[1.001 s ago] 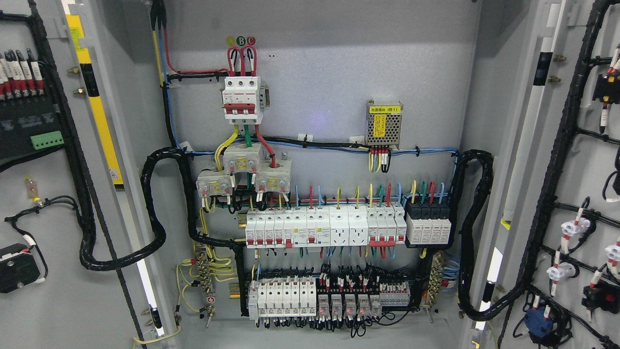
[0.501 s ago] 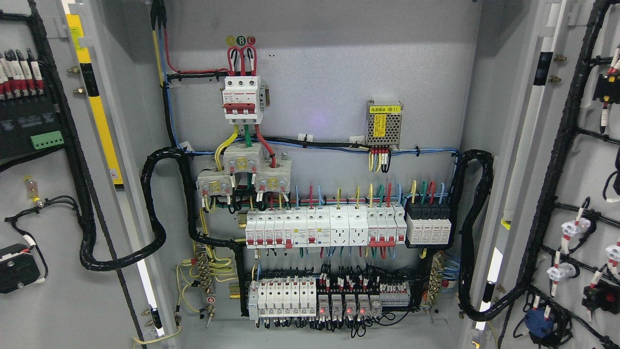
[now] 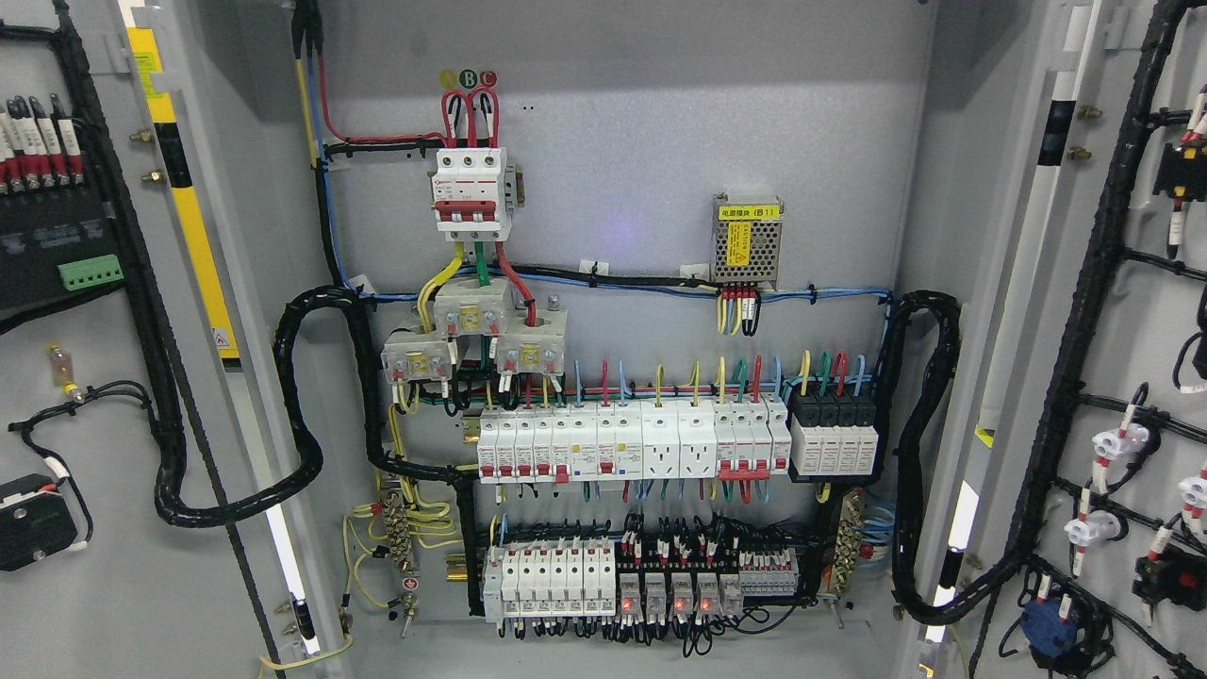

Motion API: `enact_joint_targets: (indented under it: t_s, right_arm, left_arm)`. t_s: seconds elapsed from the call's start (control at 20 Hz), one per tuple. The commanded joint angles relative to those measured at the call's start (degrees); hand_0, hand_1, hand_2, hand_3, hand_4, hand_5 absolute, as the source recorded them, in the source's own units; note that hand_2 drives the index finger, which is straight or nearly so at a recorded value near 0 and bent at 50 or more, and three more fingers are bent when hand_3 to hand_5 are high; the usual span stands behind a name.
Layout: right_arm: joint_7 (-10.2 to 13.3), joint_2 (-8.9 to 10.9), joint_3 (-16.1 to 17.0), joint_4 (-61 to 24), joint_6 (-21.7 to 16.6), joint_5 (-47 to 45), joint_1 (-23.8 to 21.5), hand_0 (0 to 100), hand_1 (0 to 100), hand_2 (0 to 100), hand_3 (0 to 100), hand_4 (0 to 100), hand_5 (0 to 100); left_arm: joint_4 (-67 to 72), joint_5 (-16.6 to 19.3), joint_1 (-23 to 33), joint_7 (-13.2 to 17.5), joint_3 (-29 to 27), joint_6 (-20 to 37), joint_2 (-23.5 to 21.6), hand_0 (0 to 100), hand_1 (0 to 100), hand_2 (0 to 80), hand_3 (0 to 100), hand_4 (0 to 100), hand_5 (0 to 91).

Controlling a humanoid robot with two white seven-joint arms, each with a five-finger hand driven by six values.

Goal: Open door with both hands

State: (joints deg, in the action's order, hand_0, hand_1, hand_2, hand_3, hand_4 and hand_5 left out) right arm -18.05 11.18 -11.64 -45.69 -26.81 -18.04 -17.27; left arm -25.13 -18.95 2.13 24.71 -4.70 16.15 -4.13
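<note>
Both grey cabinet doors stand swung wide open. The left door point(image 3: 104, 585) fills the left edge, its inner face carrying black cable looms and a green terminal block point(image 3: 90, 272). The right door point(image 3: 1146, 396) fills the right edge, with black wiring and white and red connectors on its inside. Between them the cabinet's back panel point(image 3: 613, 123) is fully exposed. Neither of my hands nor any arm shows in the head view.
On the panel sit a three-pole breaker point(image 3: 471, 189), a small power supply with a yellow label point(image 3: 747, 241), a row of white breakers point(image 3: 632, 443) and relays with red lights point(image 3: 660, 589). Thick black cable loops point(image 3: 302, 415) run from each door into the cabinet.
</note>
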Motion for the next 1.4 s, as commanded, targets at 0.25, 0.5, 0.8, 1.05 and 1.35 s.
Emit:
enact_joint_targets:
  t_s: [0.25,0.5,0.8,1.05,1.35]
  right_arm:
    - [8.11,-4.76,-2.33,28.37,11.33,9.5,3.74,24,0,0,0,0,0]
    - [11.36,-4.85,-2.33,28.29,20.37,11.45,4.44,24,0,0,0,0,0]
    - [13.04,-5.73,-2.33,28.55,28.21,11.54,8.39,24,0,0,0,0,0]
    - [12.95,-5.73,-1.54,32.15,30.06,11.45,10.33,24,0,0,0,0,0]
    - [13.04,-5.73,-0.58,32.68,31.38,11.45,10.94,24,0,0,0,0,0]
  left_arm:
    - [27.24,8.32,0.16,-0.45,11.64,-0.67,2.55,0,0,0.0,0,0,0.0]
    - [27.24,7.17,0.16,-0.45,11.2,-7.44,2.02,0,0,0.0,0,0,0.0]
    - [27.16,7.17,-0.02,-9.14,11.2,-7.44,0.53,0,0,0.0,0,0,0.0]
    - [27.16,7.44,-0.02,-10.03,11.38,-7.18,0.62,0,0,0.0,0,0,0.0]
    - [27.16,7.96,0.16,-10.12,11.64,-7.09,0.7,0,0,0.0,0,0,0.0]
